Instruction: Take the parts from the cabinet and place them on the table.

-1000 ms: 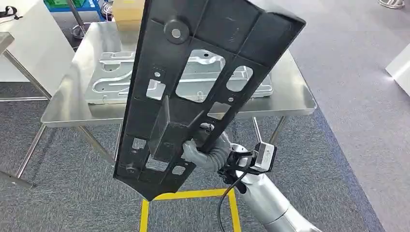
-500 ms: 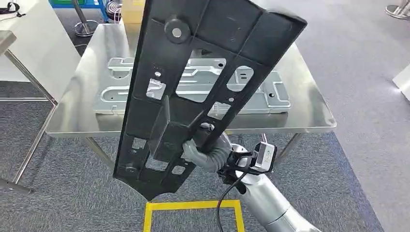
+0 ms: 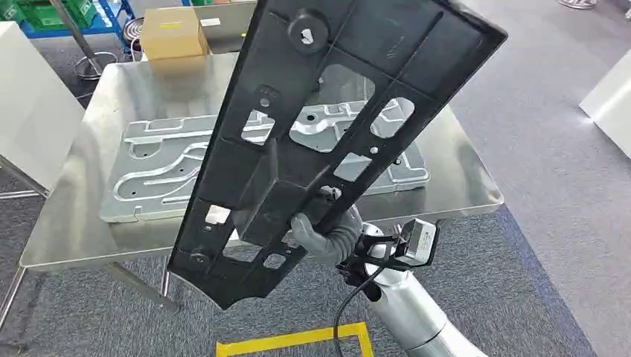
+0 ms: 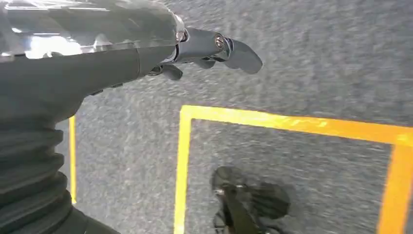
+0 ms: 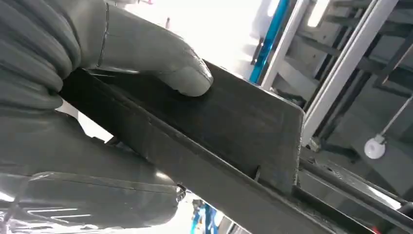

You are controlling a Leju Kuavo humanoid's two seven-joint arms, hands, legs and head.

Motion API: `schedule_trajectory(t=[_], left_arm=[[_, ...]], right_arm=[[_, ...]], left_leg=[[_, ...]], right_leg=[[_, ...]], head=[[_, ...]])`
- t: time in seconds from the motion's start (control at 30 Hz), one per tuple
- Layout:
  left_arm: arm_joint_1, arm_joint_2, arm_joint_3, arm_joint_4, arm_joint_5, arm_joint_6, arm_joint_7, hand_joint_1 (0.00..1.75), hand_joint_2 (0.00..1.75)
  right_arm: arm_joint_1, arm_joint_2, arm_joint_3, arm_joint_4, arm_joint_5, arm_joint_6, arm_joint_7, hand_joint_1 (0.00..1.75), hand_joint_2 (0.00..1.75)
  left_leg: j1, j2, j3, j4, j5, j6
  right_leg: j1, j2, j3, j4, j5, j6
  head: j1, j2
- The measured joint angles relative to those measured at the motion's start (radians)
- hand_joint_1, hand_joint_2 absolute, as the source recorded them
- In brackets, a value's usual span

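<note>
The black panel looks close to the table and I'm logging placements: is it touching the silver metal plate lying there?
Cannot tell. In the head view the black panel, held by the right hand, overlaps the silver metal plate, hiding any gap or contact.

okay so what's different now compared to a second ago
The whole head view shifted, so the camera moved: the table with its metal plate now sits lower and closer in frame, and a cardboard box shows behind it. The right hand still grips the black panel, tilted up as before.
</note>
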State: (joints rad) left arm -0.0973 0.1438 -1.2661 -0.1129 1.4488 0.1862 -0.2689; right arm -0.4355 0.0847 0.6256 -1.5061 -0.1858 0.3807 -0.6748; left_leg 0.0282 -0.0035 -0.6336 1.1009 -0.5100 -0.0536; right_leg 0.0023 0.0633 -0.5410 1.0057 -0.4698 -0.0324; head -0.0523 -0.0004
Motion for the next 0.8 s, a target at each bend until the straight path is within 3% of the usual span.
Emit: schedule_trajectory(t=[0.03,0.07,0.13,0.17,0.2,0.23,0.27,0.3,0.37,0.4,0.43,0.47,0.53,0.6,0.63,0.67,0.73,0.77,0.8], left_arm=[[0.004,0.000,0.000,0.000,0.000,0.000,-0.001,0.00,1.75],[0.006,0.001,0.000,0.000,0.000,0.000,-0.002,0.00,1.75],[0.006,0.002,-0.002,0.000,0.000,-0.001,-0.003,0.00,1.75],[0.004,0.002,-0.002,0.000,0.000,0.002,-0.004,0.00,1.75],[0.001,0.002,-0.005,0.000,0.000,0.002,-0.006,0.00,1.75],[0.000,0.003,-0.007,0.000,0.000,0.002,-0.007,0.00,1.75],[-0.001,0.003,-0.008,0.000,0.000,0.003,-0.007,0.00,1.75],[-0.001,0.003,-0.008,0.000,0.000,0.003,-0.007,0.00,1.75],[0.001,0.003,-0.009,0.000,0.000,0.003,-0.007,0.00,1.75],[0.001,0.003,-0.009,0.000,0.000,0.003,-0.007,0.00,1.75],[0.001,0.003,-0.010,0.000,0.000,0.003,-0.007,0.00,1.75],[0.000,0.003,-0.010,0.000,0.000,0.003,-0.007,0.00,1.75],[-0.001,0.003,-0.011,0.000,0.000,0.003,-0.007,0.00,1.75],[-0.004,0.000,-0.013,0.000,0.000,0.006,-0.006,0.00,1.75],[-0.003,0.000,-0.013,0.000,0.000,0.008,-0.004,0.00,1.75],[-0.003,-0.001,-0.013,0.000,0.000,0.012,-0.002,0.00,1.75],[-0.006,-0.001,-0.012,0.000,0.000,0.020,0.003,0.00,1.75],[-0.006,-0.001,-0.010,0.000,0.000,0.021,0.003,0.00,1.75],[-0.007,-0.001,-0.006,0.000,0.000,0.023,0.003,0.00,1.75]], right_arm=[[0.001,0.000,-0.001,-0.002,0.002,-0.004,0.000,1.66,1.75],[0.004,0.001,-0.002,-0.002,0.003,-0.007,0.001,1.66,1.75],[0.015,0.002,-0.008,-0.017,0.015,-0.019,0.002,1.66,1.75],[0.018,0.002,-0.013,-0.025,0.021,-0.026,-0.001,1.66,1.75],[0.018,0.002,-0.019,-0.034,0.028,-0.030,-0.002,1.66,1.75],[0.018,0.002,-0.021,-0.042,0.029,-0.032,-0.003,1.66,1.75],[0.015,0.003,-0.025,-0.047,0.030,-0.034,-0.003,1.66,1.75],[0.016,0.002,-0.026,-0.050,0.031,-0.035,-0.003,1.66,1.75],[0.025,0.002,-0.027,-0.051,0.032,-0.038,-0.003,1.66,1.75],[0.028,0.002,-0.028,-0.051,0.032,-0.038,-0.003,1.66,1.75],[0.029,0.002,-0.029,-0.052,0.032,-0.038,-0.003,1.66,1.75],[0.029,0.002,-0.029,-0.052,0.033,-0.038,-0.003,1.66,1.75],[0.028,0.002,-0.032,-0.058,0.034,-0.039,-0.003,1.66,1.75],[0.027,0.003,-0.035,-0.058,0.044,-0.049,-0.001,1.66,1.75],[0.028,0.003,-0.037,-0.061,0.047,-0.057,0.000,1.66,1.75],[0.027,0.004,-0.046,-0.065,0.054,-0.072,0.003,1.66,1.75],[0.015,0.007,-0.064,-0.071,0.085,-0.108,0.018,1.66,1.75],[0.002,0.007,-0.074,-0.071,0.107,-0.131,0.029,1.66,1.75],[-0.023,0.008,-0.085,-0.069,0.153,-0.174,0.049,1.66,1.75]], left_leg=[[0.007,-0.030,0.005,-0.070,0.095,-0.004],[0.005,-0.038,-0.005,-0.087,0.100,0.006],[-0.003,-0.029,-0.001,-0.087,0.104,0.032],[-0.003,-0.022,0.004,-0.089,0.102,0.038],[0.005,-0.020,0.018,-0.097,0.102,0.045],[0.002,-0.019,0.028,-0.101,0.098,0.051],[0.000,-0.013,0.036,-0.102,0.091,0.060],[-0.003,-0.008,0.043,-0.102,0.083,0.062],[-0.005,0.001,0.059,-0.102,0.067,0.065],[-0.006,0.004,0.070,-0.102,0.059,0.065],[-0.007,0.006,0.082,-0.102,0.049,0.065],[-0.008,0.009,0.096,-0.102,0.040,0.064],[-0.011,0.013,0.124,-0.104,0.019,0.060],[-0.013,0.015,0.127,-0.105,0.009,0.049],[-0.013,0.018,0.129,-0.108,0.005,0.042],[-0.015,0.019,0.136,-0.099,0.012,0.036],[-0.011,0.017,0.138,-0.085,-0.002,0.031],[-0.012,0.013,0.123,-0.052,-0.010,0.028],[-0.012,0.012,0.074,0.036,-0.044,0.026]], right_leg=[[0.000,0.007,0.000,0.001,-0.010,0.006],[-0.001,0.016,0.003,0.013,-0.017,0.013],[-0.005,0.025,-0.001,0.006,-0.018,0.029],[-0.002,0.025,0.002,0.003,-0.019,0.032],[-0.004,0.022,0.001,0.011,-0.024,0.037],[-0.004,-0.010,-0.012,0.046,-0.021,0.041],[-0.004,-0.036,-0.050,0.108,-0.031,0.048],[-0.007,-0.047,-0.100,0.184,-0.059,0.053],[-0.009,-0.054,-0.189,0.301,-0.119,0.057],[-0.009,-0.054,-0.207,0.308,-0.116,0.056],[-0.008,-0.055,-0.205,0.276,-0.087,0.054],[-0.007,-0.056,-0.184,0.211,-0.037,0.051],[0.004,-0.070,-0.117,0.027,0.095,0.026],[0.015,-0.073,-0.117,0.006,0.071,0.016],[0.017,-0.072,-0.119,0.007,0.091,0.011],[0.017,-0.068,-0.116,0.001,0.086,0.005],[0.005,-0.065,-0.087,-0.017,0.087,-0.001],[0.003,-0.065,-0.081,-0.022,0.084,-0.005],[0.003,-0.063,-0.078,-0.021,0.081,-0.009]], head=[[0.000,0.000],[0.000,0.000],[0.000,0.000],[0.000,0.000],[0.000,0.000],[0.000,0.000],[0.000,0.000],[0.000,0.000],[0.000,0.000],[0.000,0.000],[0.000,0.000],[0.000,0.000],[0.000,0.000],[0.002,0.000],[0.001,0.000],[0.000,0.000],[0.001,0.000],[0.001,0.000],[0.001,0.000]])
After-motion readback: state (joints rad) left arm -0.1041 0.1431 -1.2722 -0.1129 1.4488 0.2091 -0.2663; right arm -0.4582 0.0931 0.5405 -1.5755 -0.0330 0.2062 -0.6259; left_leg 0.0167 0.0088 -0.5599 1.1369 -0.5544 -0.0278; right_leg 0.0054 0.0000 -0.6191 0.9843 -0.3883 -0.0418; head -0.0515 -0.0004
